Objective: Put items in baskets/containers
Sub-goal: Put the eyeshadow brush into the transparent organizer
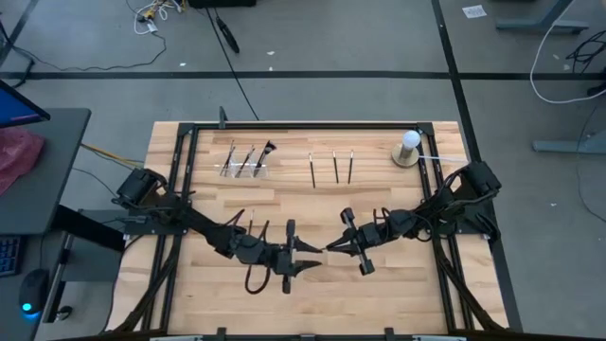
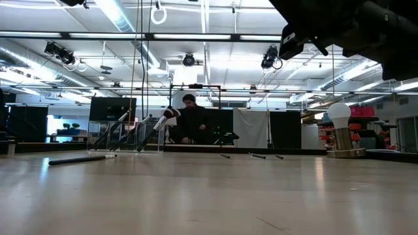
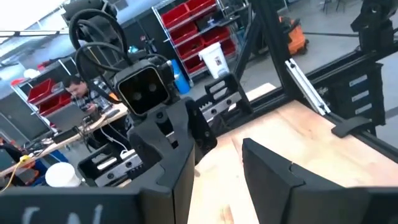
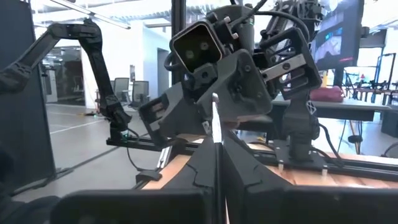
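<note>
The right claw point(image 1: 329, 248) was seen closed tight on a thin, pale-handled brush point(image 4: 215, 118), which was pinched between its dark, angular fingers and stood up from them in the right wrist view. It was held above the middle of the bench point(image 1: 398, 294), tip to tip with the left claw point(image 1: 315, 265). The left claw was parted about halfway, its blocky matte fingers point(image 3: 273, 180) spread with nothing gripped between them; bare wood was visible in the gap.

Farther back, three slim dark brushes point(image 1: 333, 168) were laid side by side in a row, apart from one another, on the pale planked wood. To their left, a clear plastic holder point(image 1: 246, 169) was set near the rear edge, with several brushes point(image 1: 252, 157) leaned in it at a tilt; one of them was tipped with a dark tuft. In the low view a further dark brush point(image 2: 81, 158) was found lying flat nearer the camera. A white rounded bulb on a tan round base point(image 1: 408, 148) was stood at the rear right corner. Beyond the bench, a person in dark clothes point(image 2: 191, 121) was seen seated in the room.
</note>
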